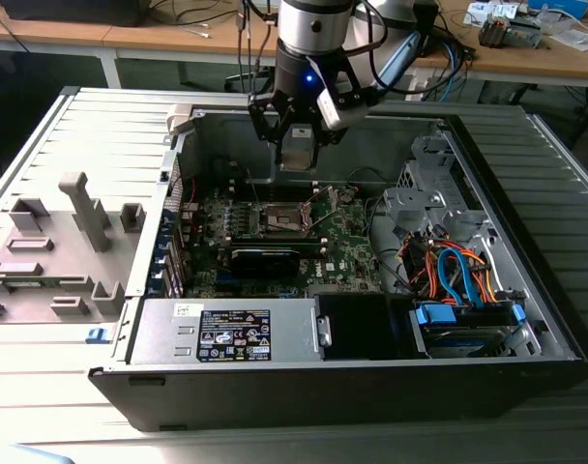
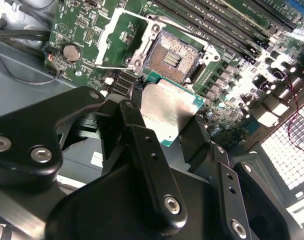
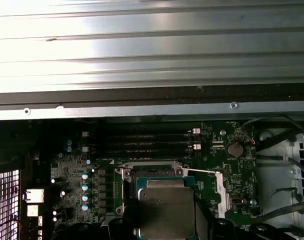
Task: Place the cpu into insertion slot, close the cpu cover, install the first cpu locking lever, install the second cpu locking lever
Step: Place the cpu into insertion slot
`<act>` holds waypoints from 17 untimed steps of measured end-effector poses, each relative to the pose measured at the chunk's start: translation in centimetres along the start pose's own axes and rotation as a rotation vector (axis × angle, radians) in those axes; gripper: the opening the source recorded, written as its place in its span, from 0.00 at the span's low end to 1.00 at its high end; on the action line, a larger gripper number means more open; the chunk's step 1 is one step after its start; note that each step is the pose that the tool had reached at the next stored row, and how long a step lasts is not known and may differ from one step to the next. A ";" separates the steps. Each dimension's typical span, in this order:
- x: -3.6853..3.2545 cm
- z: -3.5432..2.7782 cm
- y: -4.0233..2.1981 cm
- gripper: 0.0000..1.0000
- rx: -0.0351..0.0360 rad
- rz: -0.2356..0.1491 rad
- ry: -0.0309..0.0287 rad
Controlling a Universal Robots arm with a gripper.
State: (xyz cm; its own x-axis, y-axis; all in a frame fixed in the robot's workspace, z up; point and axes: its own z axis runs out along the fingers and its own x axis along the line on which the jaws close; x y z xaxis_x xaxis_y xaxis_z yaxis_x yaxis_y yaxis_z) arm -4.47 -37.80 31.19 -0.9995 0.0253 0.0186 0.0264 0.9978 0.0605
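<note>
Black pincer is clamping the flat silver-topped cpu; we are seeing the dark metal-rimmed insertion slot bare in the second wrist view, half-covered in the first wrist view.

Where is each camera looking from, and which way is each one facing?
Exterior view: off the arm, looking down into the open computer case; the arm's wrist and end effector hang over the circuit board.
First wrist view: on the wrist, looking past the held chip at the socket and the case wall.
Second wrist view: on the wrist, looking along the black fingers at the chip and socket.
Both wrist views share chip and open socket.
</note>
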 end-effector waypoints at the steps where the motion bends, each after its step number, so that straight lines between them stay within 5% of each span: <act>1: 0.01 0.02 -0.13 0.55 0.0000 0.000 0.0000; 7: 0.12 0.24 -0.98 0.55 -0.0001 0.000 0.0000; 17: 0.22 0.74 -1.41 0.55 0.0000 0.000 0.0000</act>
State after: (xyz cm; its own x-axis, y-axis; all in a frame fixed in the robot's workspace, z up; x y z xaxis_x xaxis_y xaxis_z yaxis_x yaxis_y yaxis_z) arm -4.74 -39.15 30.37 -0.9995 0.0253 0.0186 0.0264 0.9978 0.0605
